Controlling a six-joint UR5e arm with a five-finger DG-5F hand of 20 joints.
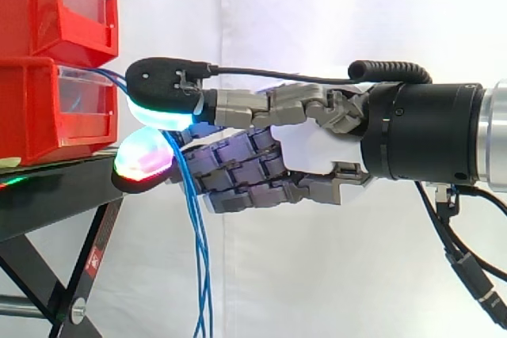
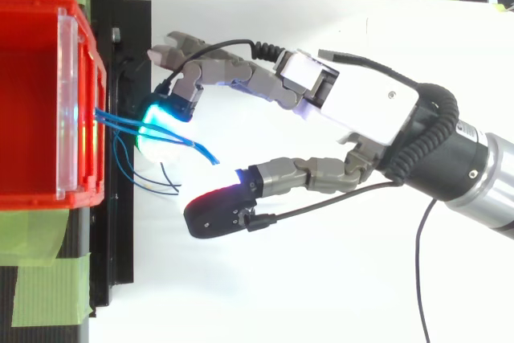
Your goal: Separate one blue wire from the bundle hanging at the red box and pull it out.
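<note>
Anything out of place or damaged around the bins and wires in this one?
Nothing stands out. The red bins sit squarely stacked on the black stand. The blue wires hang from the lower bin's front in a loose bundle and run down past the hand, as expected. No damage shows.

No text, number or brand legible anywhere, one small red-and-white sticker [image 1: 93,260] on the black stand's slanted leg [image 1: 108,225], below and slightly left of the glowing fingertips [image 1: 146,156], its mark too small to read
</note>
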